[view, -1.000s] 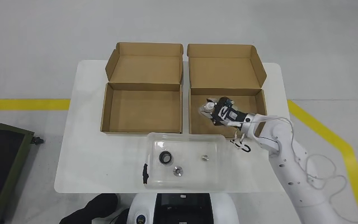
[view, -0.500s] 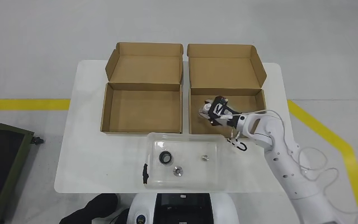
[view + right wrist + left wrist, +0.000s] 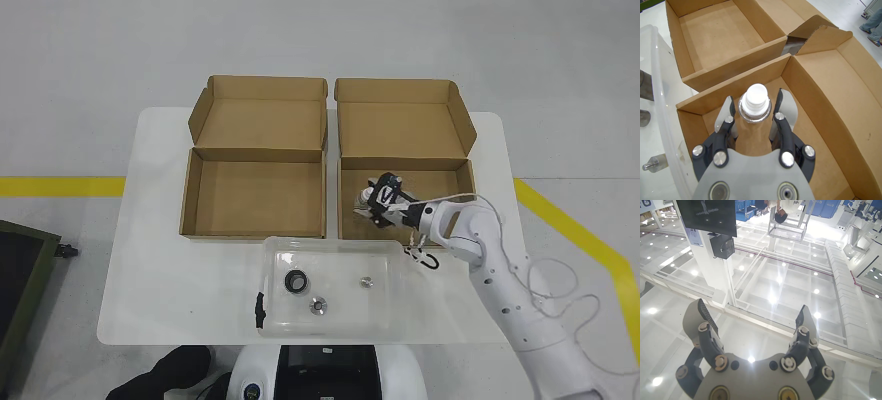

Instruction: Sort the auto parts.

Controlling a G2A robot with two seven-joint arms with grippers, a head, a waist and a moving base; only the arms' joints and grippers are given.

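A white plastic part with a shiny metal collar (image 3: pixel 755 106) stands in the near left corner of the right cardboard box (image 3: pixel 838 91), also seen from above as the part (image 3: pixel 372 190) in the box (image 3: pixel 450 190). My right gripper (image 3: pixel 756 102) is open, its fingers on either side of the part with a thin gap each side; from above the gripper (image 3: pixel 383 193) hangs inside the box. My left gripper (image 3: pixel 753 315) is open with nothing in it and points up at the ceiling.
The left cardboard box (image 3: pixel 253 195) holds nothing. A clear plastic bin (image 3: pixel 400 262) at the table's front holds a black ring (image 3: pixel 296 283), a round metal part (image 3: pixel 319 306) and a small bolt (image 3: pixel 366 282). Its rim (image 3: pixel 659 75) runs close beside the right box.
The right gripper has shifted slightly left inside the right box and the arm's elbow has swung in. The white part stays near the same corner.
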